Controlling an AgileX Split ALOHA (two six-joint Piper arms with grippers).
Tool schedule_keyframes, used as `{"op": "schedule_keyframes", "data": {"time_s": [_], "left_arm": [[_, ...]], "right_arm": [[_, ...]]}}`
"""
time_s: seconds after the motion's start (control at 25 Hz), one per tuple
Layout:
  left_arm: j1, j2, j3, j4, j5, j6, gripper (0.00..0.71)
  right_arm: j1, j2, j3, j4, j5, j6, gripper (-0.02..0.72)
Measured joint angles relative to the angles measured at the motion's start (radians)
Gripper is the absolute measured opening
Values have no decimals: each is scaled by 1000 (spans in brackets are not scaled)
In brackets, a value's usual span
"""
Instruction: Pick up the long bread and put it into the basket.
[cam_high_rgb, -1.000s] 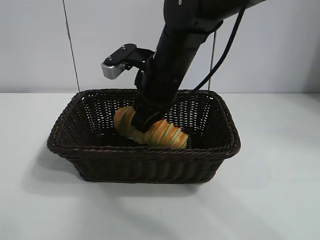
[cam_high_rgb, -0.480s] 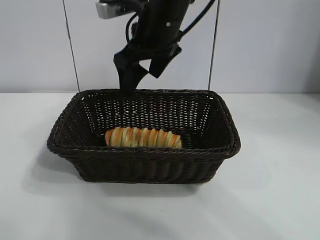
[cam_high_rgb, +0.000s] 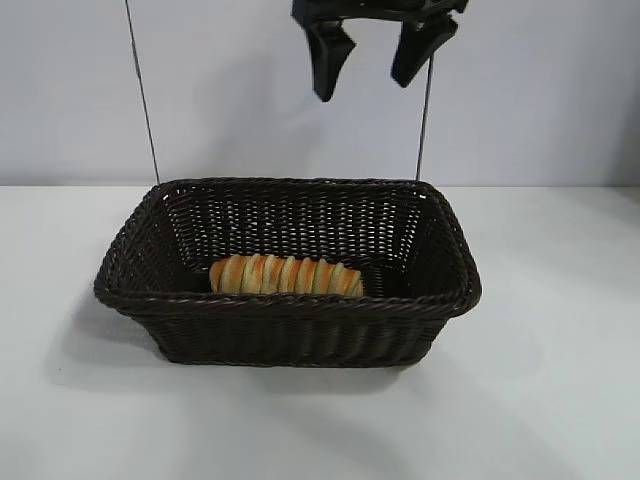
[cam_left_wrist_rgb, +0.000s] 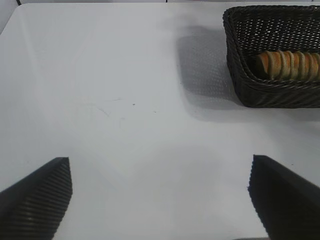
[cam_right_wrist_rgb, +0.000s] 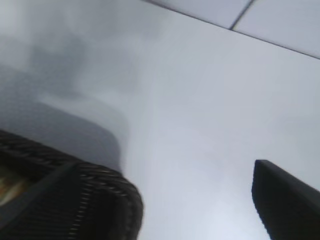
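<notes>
Exterior view: the long bread lies flat on the floor of the basket, close to the near wall, long axis running 9 to 3 o'clock. The right gripper hangs at 12 o'clock high above the basket, its two dark fingers spread wide with nothing between them.

Left wrist view: the left gripper sits over the bare white table, fingers wide apart and empty; the basket with the bread's ridged end lies well off toward 2 o'clock. This gripper does not show in the exterior view.

Right wrist view: only a corner of the braided rim and both fingertips show; the bread is not clearly discernible here.
</notes>
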Motion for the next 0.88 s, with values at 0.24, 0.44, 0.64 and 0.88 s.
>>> {"op": "schedule_keyframes", "data": {"time_s": [0.24,0.44,0.64,0.88], "left_arm": [[0,0,0,0,0,0,694],[0,0,0,0,0,0,694],[0,0,0,0,0,0,694],[0,0,0,0,0,0,694]], "right_arm": [[-219,-11,4,6,0,1,666],[-388,-120,96,13,0,-24,666],[-538,-308,238,85,3,-26,666],[-569,-612,356,131,12,-31,666]]}}
